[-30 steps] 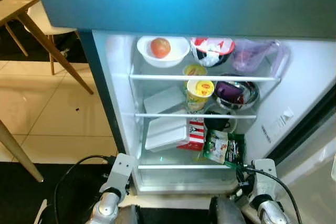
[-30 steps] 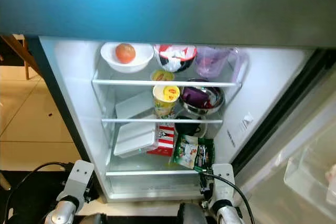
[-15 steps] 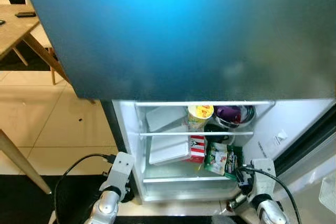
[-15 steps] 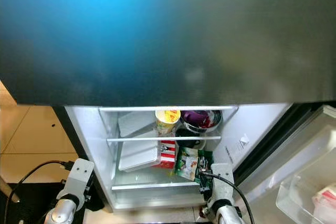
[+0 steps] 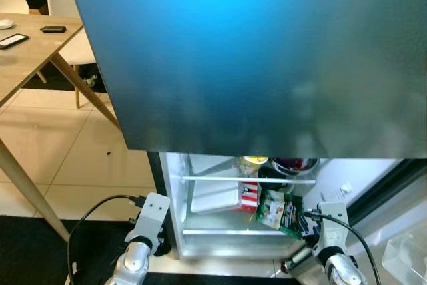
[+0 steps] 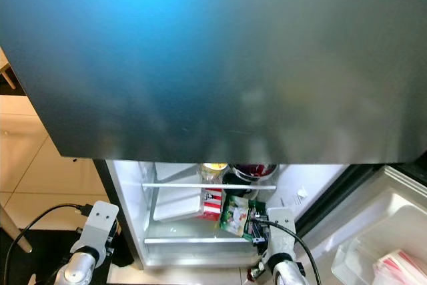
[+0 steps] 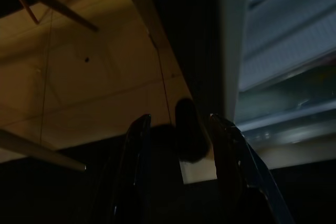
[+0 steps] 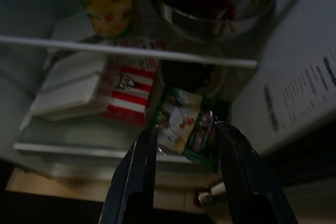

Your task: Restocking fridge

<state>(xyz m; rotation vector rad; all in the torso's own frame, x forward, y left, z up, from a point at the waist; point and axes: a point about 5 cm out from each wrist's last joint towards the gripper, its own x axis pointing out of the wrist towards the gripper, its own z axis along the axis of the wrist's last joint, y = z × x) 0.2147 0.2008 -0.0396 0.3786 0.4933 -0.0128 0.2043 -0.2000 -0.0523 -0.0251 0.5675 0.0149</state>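
Both grippers, left gripper [image 7: 176,169] and right gripper [image 8: 184,177], spread and empty, raised before open fridge [image 5: 175,198], likely awaiting next item beside green snack packet [image 8: 184,127].

Dark door [image 5: 267,58] hides the fridge's [image 5: 175,191] upper shelves.

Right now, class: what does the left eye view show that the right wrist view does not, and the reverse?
Left eye view: a wooden table with a phone on it, and the tiled floor. Right wrist view: the right gripper, open, pointing into the fridge's lower shelves. Shared: the green snack packet, red-striped carton, white box and yellow cup.
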